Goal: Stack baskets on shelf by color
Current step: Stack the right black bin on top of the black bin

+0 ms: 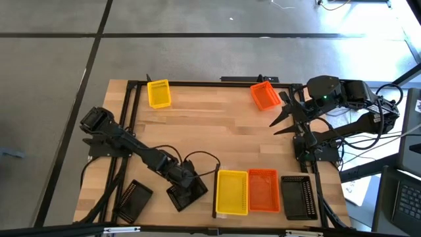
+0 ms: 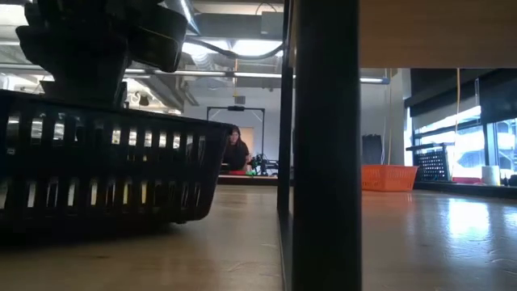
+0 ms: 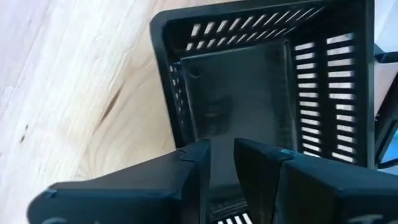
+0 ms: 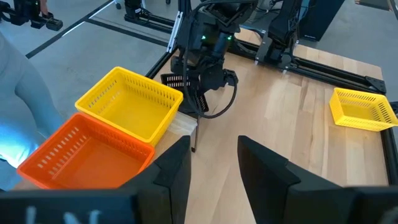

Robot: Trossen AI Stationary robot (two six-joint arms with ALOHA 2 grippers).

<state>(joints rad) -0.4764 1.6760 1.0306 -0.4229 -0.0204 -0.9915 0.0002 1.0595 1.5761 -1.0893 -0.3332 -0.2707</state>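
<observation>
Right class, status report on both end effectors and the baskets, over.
Left end effector slightly open above black basket, near table's front. Right end effector open, hovering beside orange basket. Shelf holds yellow, orange, black. Nothing in the way.

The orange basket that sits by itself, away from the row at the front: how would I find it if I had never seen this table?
Start at the wooden table and go to its far edge, on the right arm's side. There the orange basket stands alone, just beyond the right gripper, whose fingers are spread open. The other lone basket on that edge is the yellow basket, at the opposite corner.
</observation>
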